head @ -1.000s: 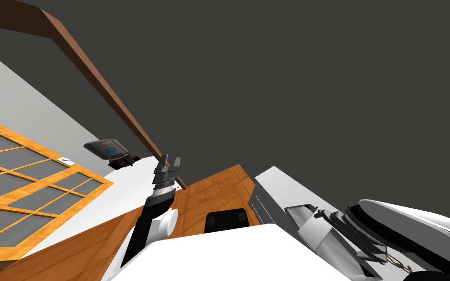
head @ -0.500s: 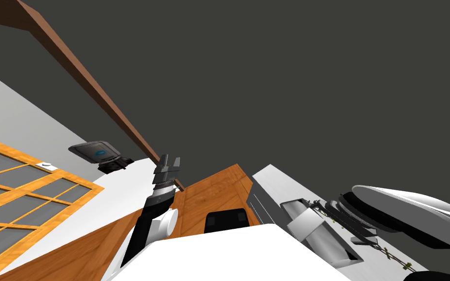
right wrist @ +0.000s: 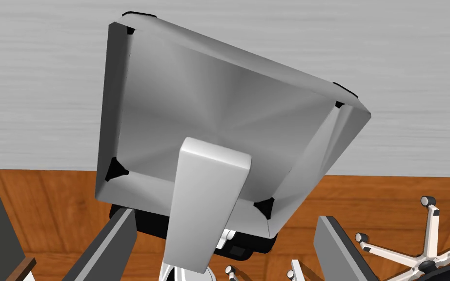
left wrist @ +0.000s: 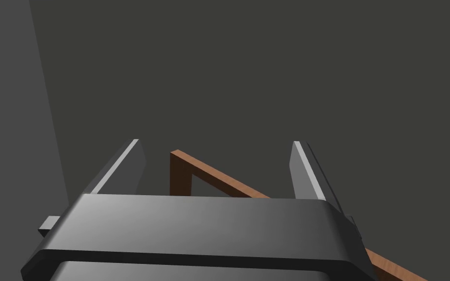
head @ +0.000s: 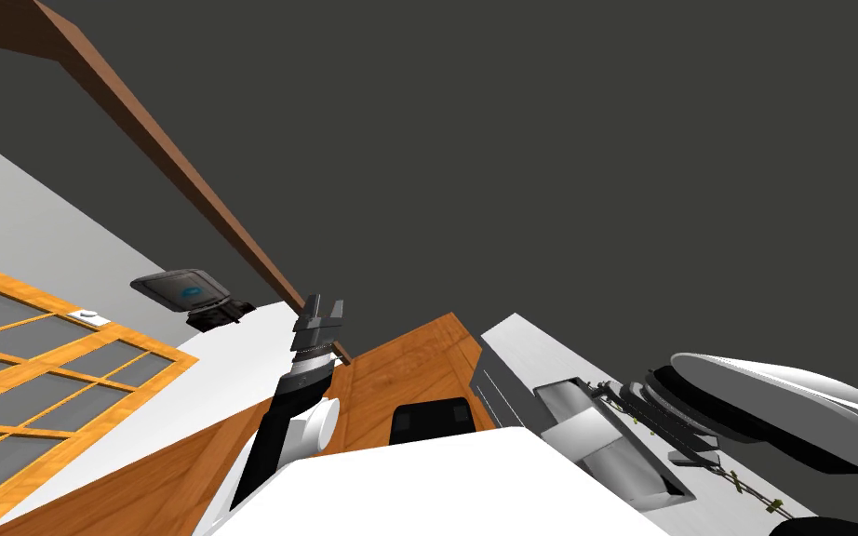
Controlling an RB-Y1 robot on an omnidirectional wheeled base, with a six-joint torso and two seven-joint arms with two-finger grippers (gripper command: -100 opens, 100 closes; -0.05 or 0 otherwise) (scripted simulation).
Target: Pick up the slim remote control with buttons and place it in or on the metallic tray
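The metallic tray (right wrist: 229, 107) rests on a pale grey tabletop (right wrist: 38, 88), just ahead of my right gripper (right wrist: 226, 217). A slim, plain light grey slab, the remote (right wrist: 204, 205), lies with its far end inside the tray. Its near end sticks out over the rim, between my open fingers (right wrist: 116, 244). The fingers stand apart from its sides and no buttons show on it. In the head view the tray (head: 618, 456) is low on the right. My left gripper (head: 323, 302) is raised toward a dark grey wall, its fingers (left wrist: 121, 166) open and empty.
A swivel chair's star base with casters (right wrist: 429, 249) stands on the wooden floor (right wrist: 63, 214) beside the table, with its seat (head: 790, 409) near the tray. A dark object (right wrist: 248, 244) sits under the tray's near edge. A glazed orange frame (head: 36, 372) and a dark device (head: 185, 293) lie left.
My head camera shifted early in the second, sliding the glazed frame and dark device leftward in the picture. Over the last half second the remote has shifted slightly. Both arms hold their places.
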